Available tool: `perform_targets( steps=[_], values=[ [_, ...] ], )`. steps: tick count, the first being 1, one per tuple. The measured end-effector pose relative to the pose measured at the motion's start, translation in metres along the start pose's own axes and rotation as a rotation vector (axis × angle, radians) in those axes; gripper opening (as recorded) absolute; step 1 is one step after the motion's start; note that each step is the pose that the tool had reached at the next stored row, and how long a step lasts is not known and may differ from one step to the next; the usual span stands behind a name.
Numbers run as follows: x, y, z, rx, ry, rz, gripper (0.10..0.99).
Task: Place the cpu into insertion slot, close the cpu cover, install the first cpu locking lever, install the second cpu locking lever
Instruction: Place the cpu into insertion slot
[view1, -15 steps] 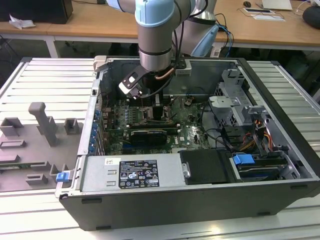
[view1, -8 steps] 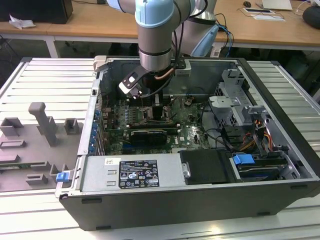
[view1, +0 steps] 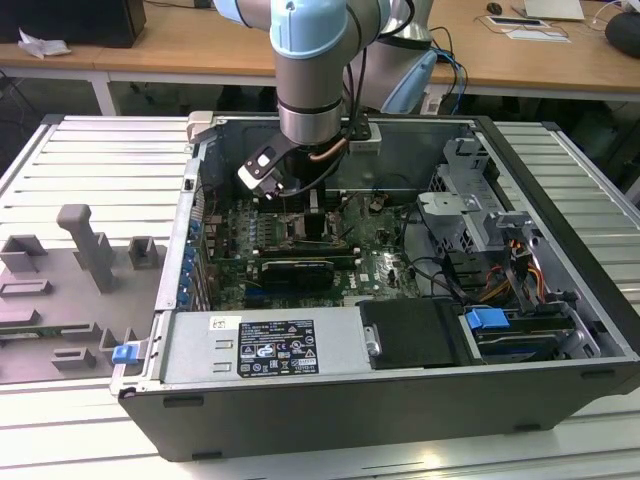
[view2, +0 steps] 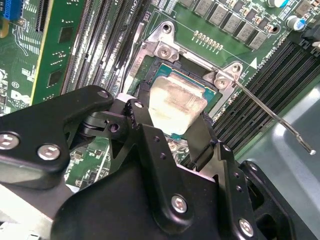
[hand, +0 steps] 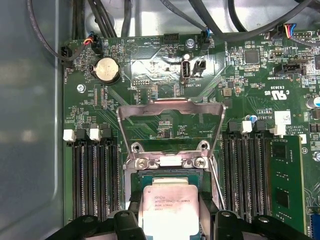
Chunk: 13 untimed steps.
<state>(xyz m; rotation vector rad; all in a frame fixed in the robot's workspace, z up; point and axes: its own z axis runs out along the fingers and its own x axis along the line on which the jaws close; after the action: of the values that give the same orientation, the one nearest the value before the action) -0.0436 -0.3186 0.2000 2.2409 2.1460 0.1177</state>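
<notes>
Claw (view2: 174, 109) clamps the square, smudged silvery-grey cpu (hand: 169, 204) at the insertion slot (view2: 167, 70), cpu cover (hand: 169, 161) open.

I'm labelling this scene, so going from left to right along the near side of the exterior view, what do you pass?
Tall grey plastic post → small blue plastic clip → silver metal box with a white label → flat black panel → blue plastic tab.

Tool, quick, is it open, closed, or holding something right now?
Tool: closed on the cpu, at the insertion slot.
</notes>
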Motion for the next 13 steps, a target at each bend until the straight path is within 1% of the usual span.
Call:
perform_targets(
  steps=[10,11,12,13],
  values=[
    [-0.0001,0.0001,0.0011,0.0,-0.0005,0.005,0.533],
    [0.0,0.0002,0.0012,0.0,-0.0001,0.005,0.545],
    [-0.0001,0.0002,0.0012,0.0,-0.0005,0.005,0.608],
    [-0.0001,0.0002,0.0012,0.0,-0.0007,0.005,0.608]
  ],
)
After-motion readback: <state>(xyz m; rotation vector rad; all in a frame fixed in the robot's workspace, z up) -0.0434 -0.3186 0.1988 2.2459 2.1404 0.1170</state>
